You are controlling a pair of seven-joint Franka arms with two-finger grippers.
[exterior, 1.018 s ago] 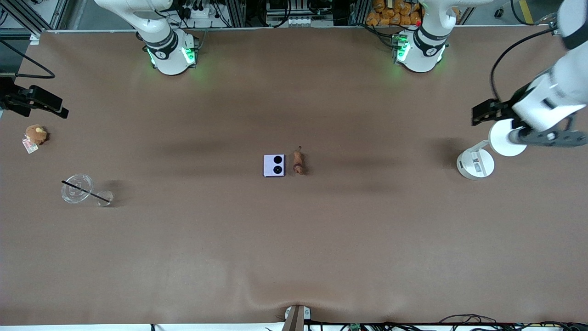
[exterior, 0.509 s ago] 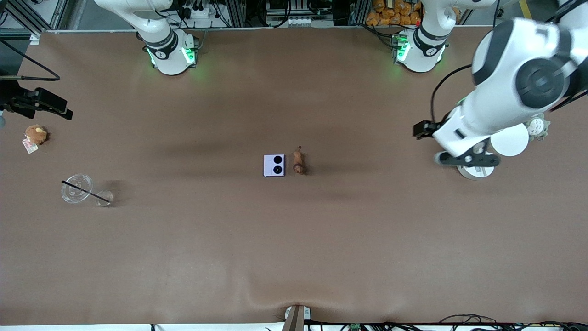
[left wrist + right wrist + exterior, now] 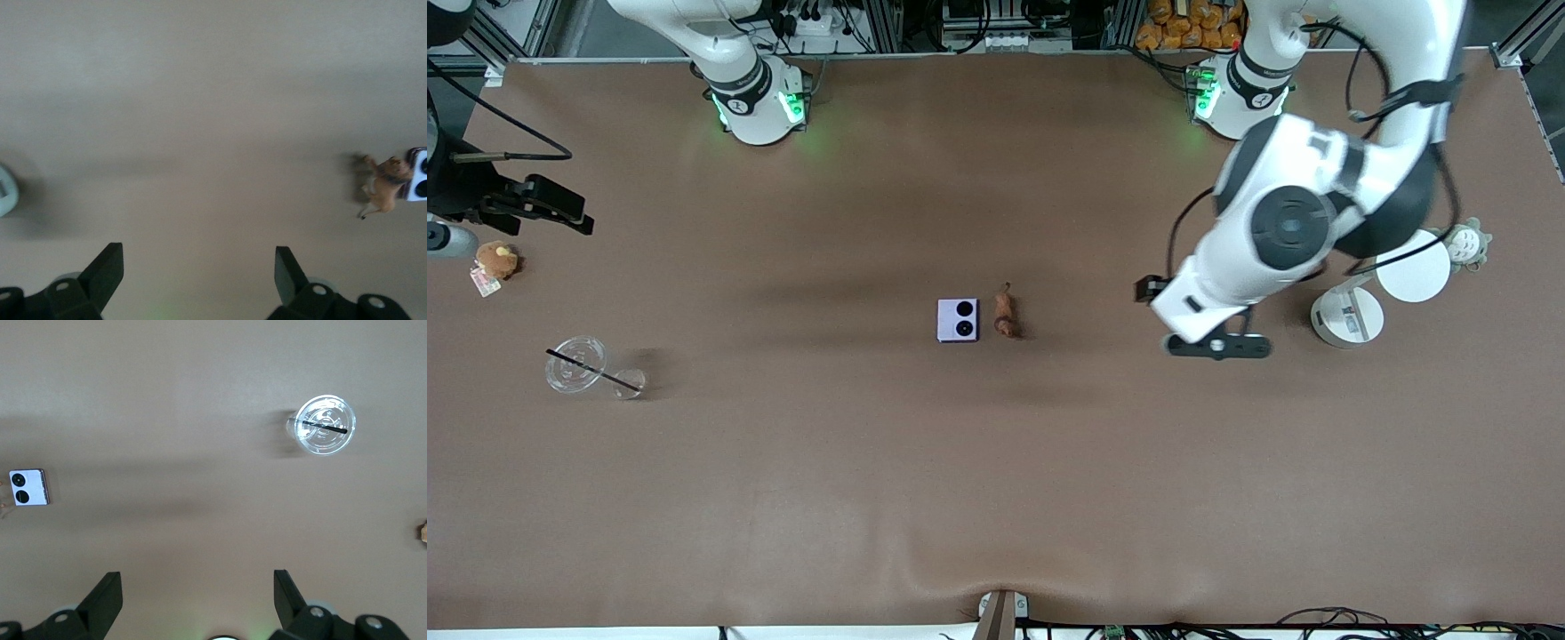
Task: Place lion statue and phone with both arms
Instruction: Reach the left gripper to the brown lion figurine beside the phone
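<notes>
Count: one small squarish pale lavender-white phone point(image 3: 958, 320) with two black circles on its face is lying mid-table; one tiny reddish-brown lion statue point(image 3: 1005, 314) is lying just beside it, toward the left arm's end, apart from it.
Other things: one white round-headed desk lamp point(image 3: 1381, 291), one grey-white plush toy point(image 3: 1464, 244), one round brown plush with a tag point(image 3: 493, 262) and one clear plastic cup with a black straw point(image 3: 585, 368) are sitting on the brown table point(image 3: 996, 480).
Left gripper point(image 3: 199, 270): it is hanging over bare table between the lion statue and the lamp base, fingers spread wide and gripping nothing.
Right gripper point(image 3: 197, 590): it is hanging over the right arm's end of the table, above the brown plush, fingers spread wide with nothing between them.
Open room: bare tabletop is surrounding the phone and lion statue on every side; the lamp, the plush toys and the cup are all sitting well apart from them, near the table's two ends.
Writing: a small label is showing on the lamp base, unreadable.
</notes>
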